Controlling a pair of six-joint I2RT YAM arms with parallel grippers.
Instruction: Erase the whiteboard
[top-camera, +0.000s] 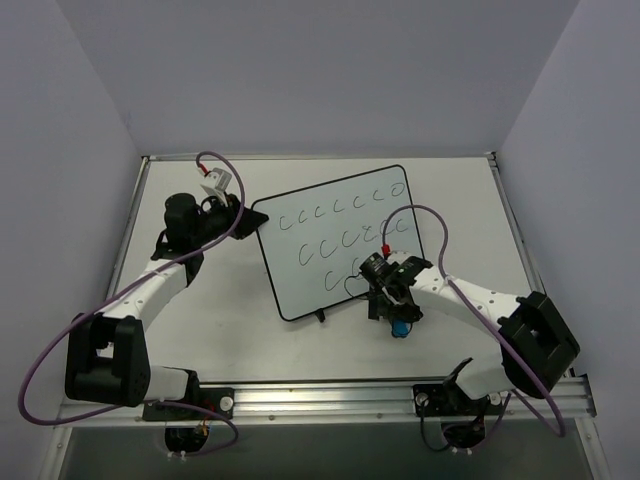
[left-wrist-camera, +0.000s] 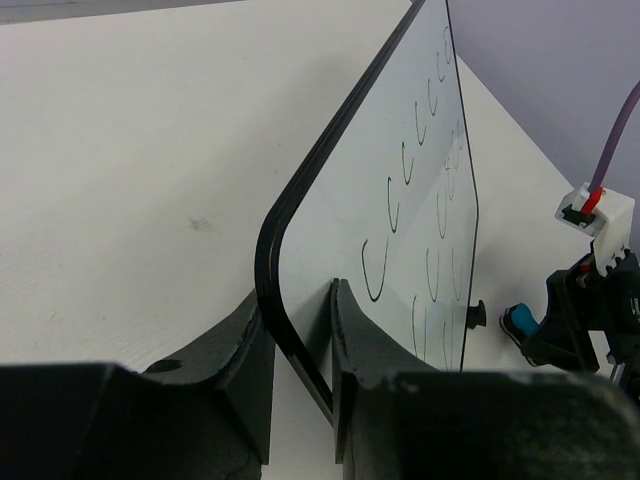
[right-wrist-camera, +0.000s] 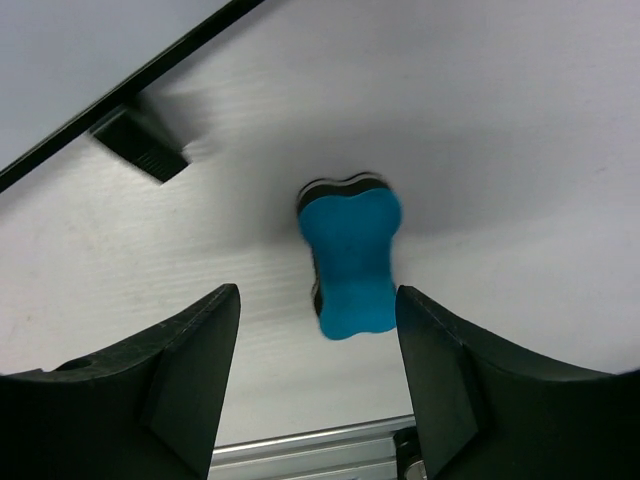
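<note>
Desk: Room around the blue eraser (right-wrist-camera: 350, 262)?
Field: Lying free on the counter (right-wrist-camera: 520, 150), a gap on the left side only, its right edge in line with the right fingertip of the part-open right jaws.
Desk: Obstacles?
Field: Edge of the whiteboard (top-camera: 335, 240) and its black foot (right-wrist-camera: 140, 145) just beyond, not touching the eraser. Left corner of the board blocked by the left jaws, clamped on the frame. Bare counter left of the board.
</note>
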